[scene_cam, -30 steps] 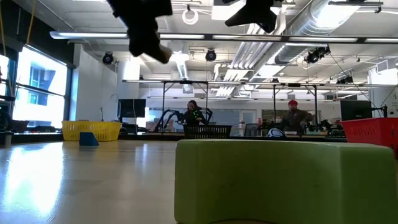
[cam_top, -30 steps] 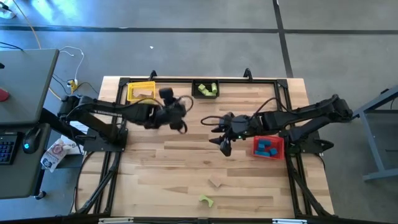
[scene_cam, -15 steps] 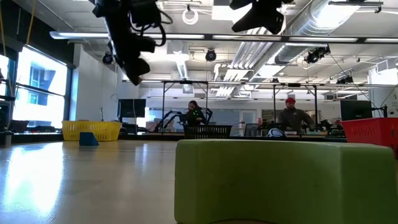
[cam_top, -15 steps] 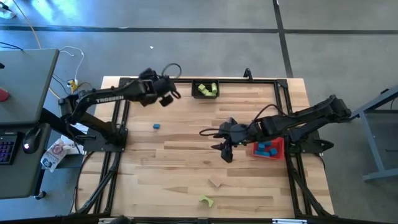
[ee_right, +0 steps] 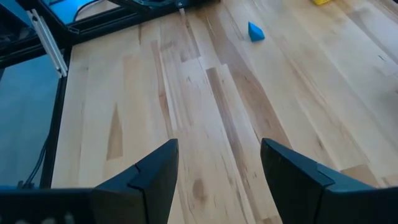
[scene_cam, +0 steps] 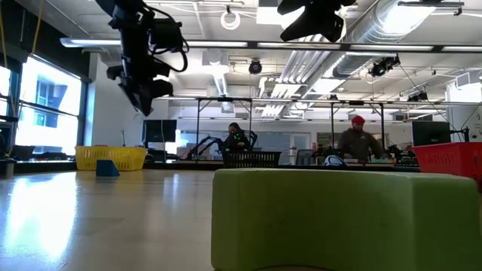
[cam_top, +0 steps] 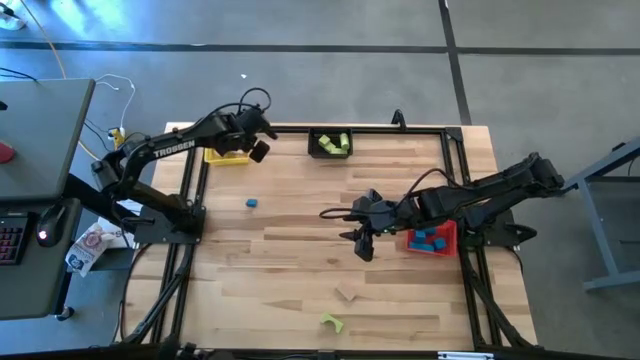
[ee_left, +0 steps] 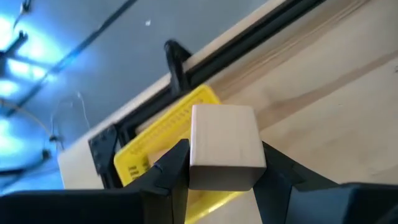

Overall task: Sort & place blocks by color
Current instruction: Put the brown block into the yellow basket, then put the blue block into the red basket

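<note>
Left gripper (ee_left: pixel 221 180) is what I'm working with: its two fingers are clamped on a tan wooden block (ee_left: pixel 222 146), held in the air just above the yellow bin (cam_top: pixel 226 148) at the far left corner of the table (cam_top: pixel 300 250). From the wrist view I judge the block is nearly over the bin's rim, so letting go there is the step in hand. Right gripper (cam_top: pixel 362 244) hangs over the middle of the table beside the red bin (cam_top: pixel 432 238), jaws spread with nothing between them. By my reading the sort is well along but not finished: a small blue block (cam_top: pixel 251 203) lies loose on the boards not far from the yellow bin, a second tan block (cam_top: pixel 347 293) sits near the front edge, and a light green block (cam_top: pixel 331 322) lies just in front of it. As for the containers, the red bin holds several blue pieces, the black bin (cam_top: pixel 330 144) at the far edge holds green ones, and I cannot make out what lies in the yellow bin under my arm.
</note>
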